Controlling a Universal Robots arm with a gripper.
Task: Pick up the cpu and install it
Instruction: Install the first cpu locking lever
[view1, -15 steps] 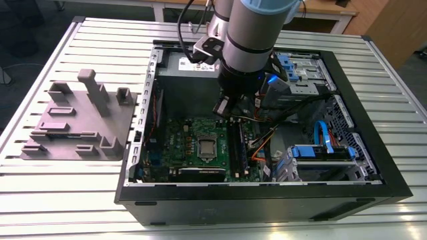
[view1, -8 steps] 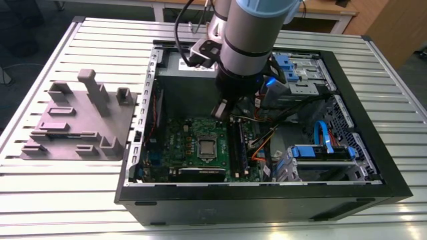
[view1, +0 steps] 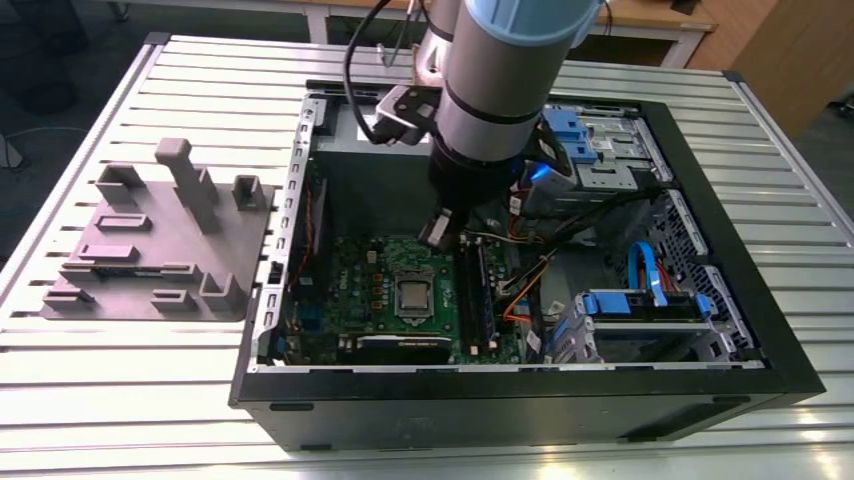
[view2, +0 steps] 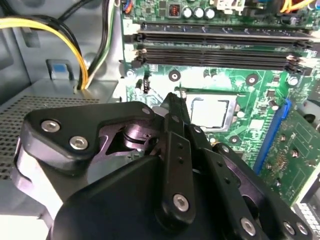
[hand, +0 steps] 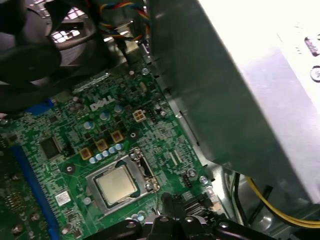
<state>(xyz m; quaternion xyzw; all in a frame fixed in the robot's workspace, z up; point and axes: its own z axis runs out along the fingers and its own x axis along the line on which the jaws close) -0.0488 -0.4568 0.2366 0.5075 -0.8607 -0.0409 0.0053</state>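
The cpu (view1: 414, 293) is a small silvery square lying flat in the socket in the middle of the green motherboard (view1: 350, 300), inside the open computer case. It shows in both wrist views too, as the cpu (view2: 210, 111) and the cpu (hand: 116, 185), with the socket frame around it. My gripper (view1: 437, 238) hangs over the board a little behind the socket, near the memory slots (view2: 220, 55). Its black fingers (view2: 176, 135) stand together, nothing between them. My gripper (hand: 175, 212) is apart from the chip.
The black case wall (view1: 534, 400) rings the board. A grey power supply box (hand: 235, 90) and yellow cables (view2: 75, 30) lie close to the arm. Blue drive bays (view1: 641, 300) fill the exterior view's right. A grey fixture plate (view1: 147, 250) sits outside, on the exterior view's left.
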